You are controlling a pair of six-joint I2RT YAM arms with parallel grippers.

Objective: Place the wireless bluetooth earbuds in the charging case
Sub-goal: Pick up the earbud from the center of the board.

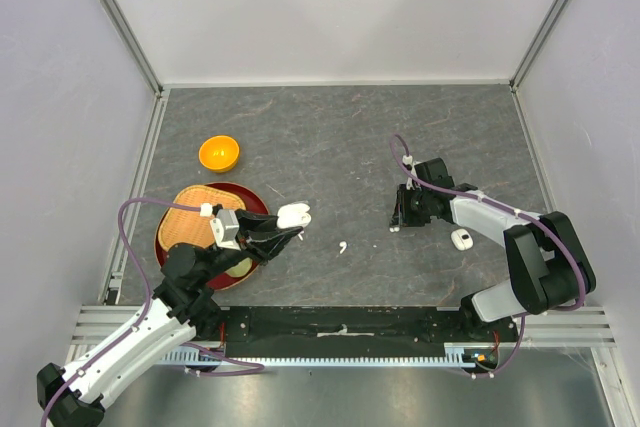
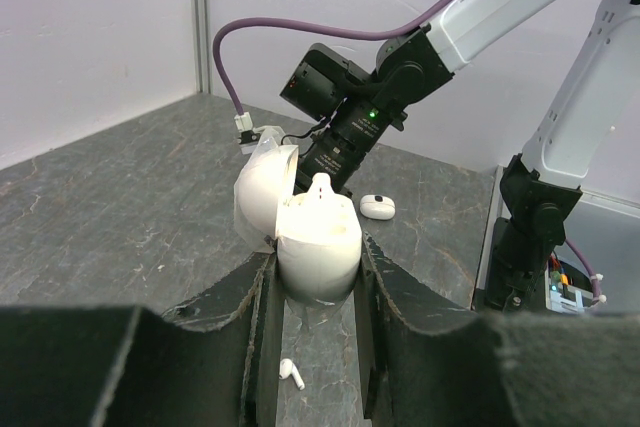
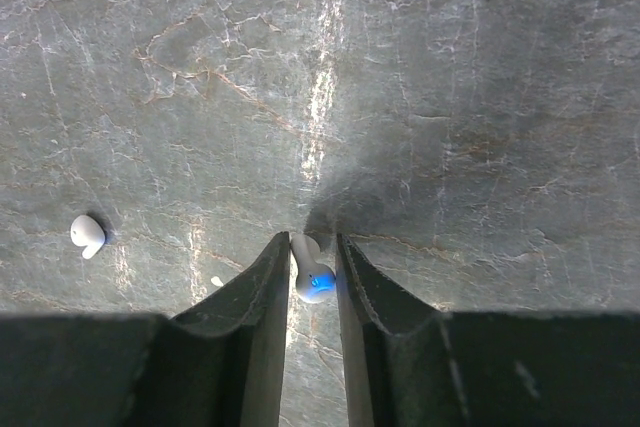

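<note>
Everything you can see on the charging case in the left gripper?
The charging case is glossy white plastic, rounded, its hinged lid swung open sideways. It sticks out sideways, clamped at the base between the fingers of the left gripper, above the table. What may be an earbud pokes from its mouth.

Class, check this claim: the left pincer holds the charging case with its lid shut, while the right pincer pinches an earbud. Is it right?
Not quite. The lid is open, hinged back from the charging case held in the left pincer, as the left wrist view shows. The right pincer is open around an earbud, not pinching it.
</note>
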